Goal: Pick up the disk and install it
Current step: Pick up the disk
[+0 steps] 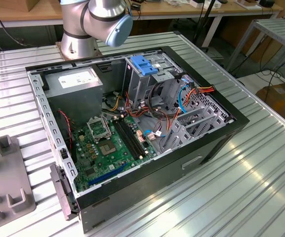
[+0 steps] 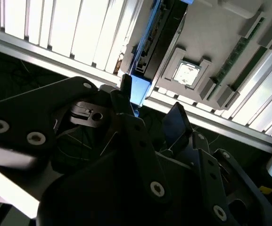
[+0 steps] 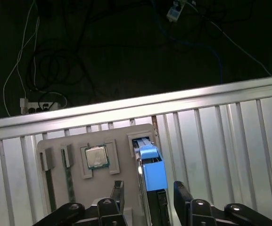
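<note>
Edgewise in the grey tray (image 3: 98, 186), the disk (image 3: 153, 174) runs lengthwise between the spread fingers (image 3: 118, 190) of the gripper (image 3: 149, 187).

Slatted metal tabletop and its load

The ribbed aluminium tabletop (image 1: 241, 187) carries an open desktop computer case (image 1: 132, 190) lying on its side near the middle. A grey moulded parts tray (image 1: 4, 192) sits near the case at the exterior view's left edge. The arm's base (image 1: 73, 47) stands behind the case.
</note>
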Controlling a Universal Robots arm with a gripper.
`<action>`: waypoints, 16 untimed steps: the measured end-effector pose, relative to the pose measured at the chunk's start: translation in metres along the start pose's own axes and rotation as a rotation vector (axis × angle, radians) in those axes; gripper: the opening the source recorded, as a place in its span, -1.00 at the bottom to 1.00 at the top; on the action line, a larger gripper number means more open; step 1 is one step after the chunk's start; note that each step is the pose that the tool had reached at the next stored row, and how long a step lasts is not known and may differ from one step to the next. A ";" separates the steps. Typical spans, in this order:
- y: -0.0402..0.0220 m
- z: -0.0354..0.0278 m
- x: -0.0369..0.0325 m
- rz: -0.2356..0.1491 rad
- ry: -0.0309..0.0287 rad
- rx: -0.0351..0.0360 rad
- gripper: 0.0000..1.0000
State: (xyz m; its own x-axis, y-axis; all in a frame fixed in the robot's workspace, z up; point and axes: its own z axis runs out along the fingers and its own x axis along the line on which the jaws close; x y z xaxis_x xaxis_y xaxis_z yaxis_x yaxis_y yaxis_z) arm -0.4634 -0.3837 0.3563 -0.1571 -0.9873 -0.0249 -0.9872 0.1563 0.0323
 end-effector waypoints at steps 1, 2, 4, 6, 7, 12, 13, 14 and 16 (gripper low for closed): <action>0.0009 0.0011 0.0001 -0.001 -0.0003 0.0027 0.08; 0.0019 0.0022 0.0003 -0.002 -0.0006 0.0044 0.08; 0.0021 0.0050 0.0004 -0.024 0.0000 0.0041 0.08; 0.0020 0.0083 0.0004 -0.060 0.0010 0.0032 0.08; 0.0020 0.0100 0.0004 -0.077 0.0015 0.0029 0.08; 0.0035 0.0161 -0.0011 -0.109 0.0019 0.0108 0.08; 0.0049 0.0171 -0.0008 -0.110 0.0015 0.0139 0.08; 0.0070 0.0183 -0.0005 -0.111 0.0012 0.0179 0.11; 0.0086 0.0204 -0.0009 -0.111 0.0007 0.0198 0.23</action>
State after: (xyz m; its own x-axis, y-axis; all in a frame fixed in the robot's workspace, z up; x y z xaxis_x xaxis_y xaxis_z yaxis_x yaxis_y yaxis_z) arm -0.4723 -0.3809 0.3362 -0.0465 -0.9986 -0.0266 -0.9989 0.0462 0.0097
